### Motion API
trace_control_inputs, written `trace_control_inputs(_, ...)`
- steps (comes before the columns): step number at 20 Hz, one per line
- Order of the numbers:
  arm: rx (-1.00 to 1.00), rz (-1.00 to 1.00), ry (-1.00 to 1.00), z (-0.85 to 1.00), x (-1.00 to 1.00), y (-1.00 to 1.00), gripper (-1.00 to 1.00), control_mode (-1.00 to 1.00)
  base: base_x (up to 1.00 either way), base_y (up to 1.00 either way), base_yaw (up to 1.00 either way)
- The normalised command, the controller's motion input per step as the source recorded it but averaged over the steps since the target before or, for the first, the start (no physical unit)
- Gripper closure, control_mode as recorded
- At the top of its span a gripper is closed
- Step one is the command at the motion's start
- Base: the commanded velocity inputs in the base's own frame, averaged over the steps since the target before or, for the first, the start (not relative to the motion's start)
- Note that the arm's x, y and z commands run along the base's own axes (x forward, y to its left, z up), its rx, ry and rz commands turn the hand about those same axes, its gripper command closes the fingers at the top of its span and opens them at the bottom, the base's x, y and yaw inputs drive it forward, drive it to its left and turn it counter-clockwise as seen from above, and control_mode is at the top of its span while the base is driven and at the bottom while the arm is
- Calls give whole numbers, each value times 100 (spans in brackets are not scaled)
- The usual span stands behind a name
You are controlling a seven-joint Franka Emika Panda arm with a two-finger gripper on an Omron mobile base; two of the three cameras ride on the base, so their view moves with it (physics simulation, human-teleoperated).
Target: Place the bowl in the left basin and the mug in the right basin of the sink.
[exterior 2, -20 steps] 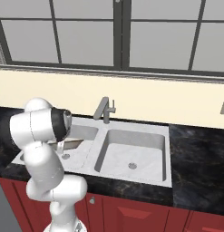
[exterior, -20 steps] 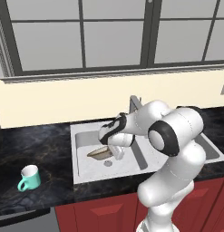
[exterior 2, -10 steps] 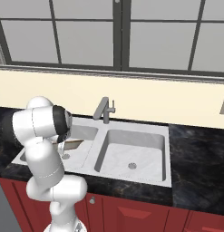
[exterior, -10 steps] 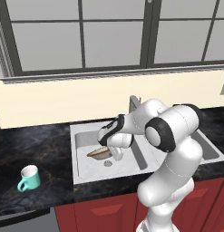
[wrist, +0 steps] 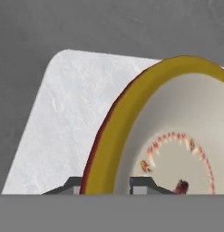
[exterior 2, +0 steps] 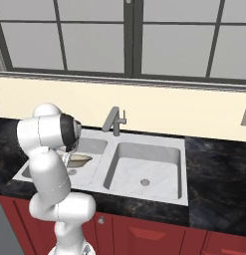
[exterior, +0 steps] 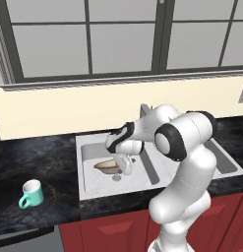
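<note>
The bowl point(exterior: 107, 166) is seen inside the left basin point(exterior: 96, 178) of the sink point(exterior 2: 182, 149), its rim between the two fingertips of the pincer point(wrist: 107, 185). Whether that rim is clamped or released cannot be told. If the pincer is withdrawn while partly clamped, the bowl may be dragged or tipped. The mug point(exterior: 31, 193) is left on the countertop point(exterior: 39, 152), left of the sink.

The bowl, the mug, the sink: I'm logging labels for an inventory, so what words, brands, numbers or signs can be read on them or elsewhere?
None: no readable text anywhere.
The bowl carries only a ring of red and yellow marks, not letters.
The mug and sink are unmarked.
</note>
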Motion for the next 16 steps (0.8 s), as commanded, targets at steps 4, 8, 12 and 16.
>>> trace_control_inputs(4,0,0,20,-13,0,26,100,-100,0,0,0)
trace_control_inputs(8,0,0,17,-13,0,30,100,-100,0,0,0)
trace_control_inputs(12,0,0,12,-18,0,33,-100,-100,0,0,0)
trace_control_inputs(16,0,0,4,-12,0,21,-100,-100,0,0,0)
